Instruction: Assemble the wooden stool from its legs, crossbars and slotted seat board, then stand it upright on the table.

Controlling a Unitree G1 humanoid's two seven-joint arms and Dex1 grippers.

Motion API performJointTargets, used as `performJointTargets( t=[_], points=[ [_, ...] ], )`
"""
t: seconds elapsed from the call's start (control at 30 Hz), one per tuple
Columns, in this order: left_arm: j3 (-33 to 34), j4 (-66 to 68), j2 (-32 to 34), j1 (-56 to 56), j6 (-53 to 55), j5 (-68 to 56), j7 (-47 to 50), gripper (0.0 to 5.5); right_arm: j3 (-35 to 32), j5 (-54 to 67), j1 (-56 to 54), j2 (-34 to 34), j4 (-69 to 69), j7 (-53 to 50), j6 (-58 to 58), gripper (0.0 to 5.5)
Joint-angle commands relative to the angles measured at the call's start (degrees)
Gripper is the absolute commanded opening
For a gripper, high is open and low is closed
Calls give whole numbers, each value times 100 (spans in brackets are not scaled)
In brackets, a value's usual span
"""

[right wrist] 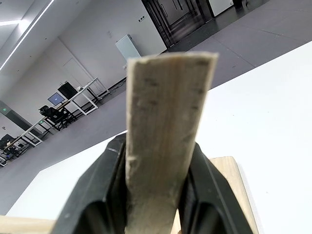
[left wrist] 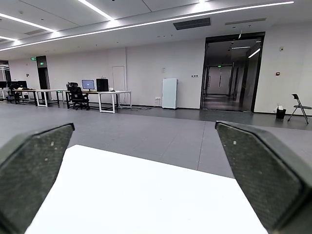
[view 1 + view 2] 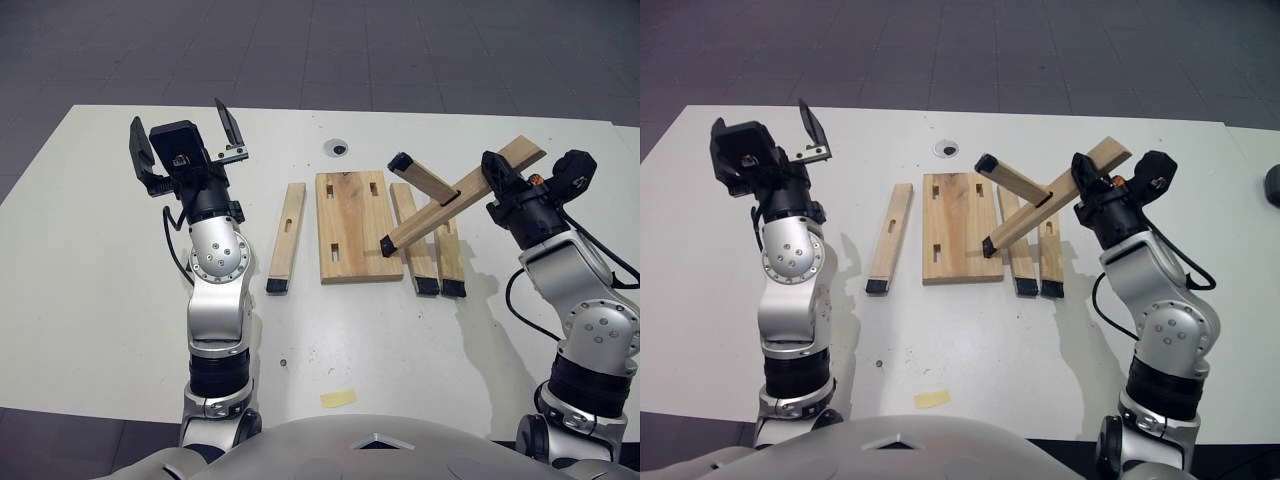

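Observation:
The slotted seat board (image 3: 357, 225) lies flat mid-table. One leg (image 3: 287, 237) rests just left of it, and two more legs (image 3: 413, 240) lie side by side at its right edge. My right gripper (image 3: 500, 185) is shut on a long wooden leg (image 3: 440, 210), which slants in the air over the board's right side with its black-capped end low. A shorter black-capped piece (image 3: 425, 175) crosses it. In the right wrist view the leg (image 1: 165, 122) sits clamped between the fingers (image 1: 102, 185). My left gripper (image 3: 185, 140) is raised left of the parts, open and holding nothing.
A round cable hole (image 3: 336, 148) sits in the white table (image 3: 100, 260) behind the board. A yellow slip (image 3: 338, 398) lies near the front edge. Bare tabletop spreads left of my left arm and in front of the parts.

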Motion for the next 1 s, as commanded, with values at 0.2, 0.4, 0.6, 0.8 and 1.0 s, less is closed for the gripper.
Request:
performJointTargets(
  t=[0.2,0.4,0.6,0.8,1.0],
  points=[
    [6,92,-243,-79,-96,5,34,540,252,-896,-309,-216,196,-59,148,109],
    [-20,105,-270,-42,-146,68,121,540,616,-1461,-287,-385,-50,221,196,109],
    [-53,94,-267,-36,-178,77,183,540,1070,-2405,402,-733,21,1258,-250,109],
    [-51,117,-262,-67,-214,69,235,540,1378,-3112,1057,-909,484,2162,-803,109],
    [-76,199,-236,-161,-253,50,225,540,1841,-3494,1039,-990,771,2428,-632,110]
  ],
)
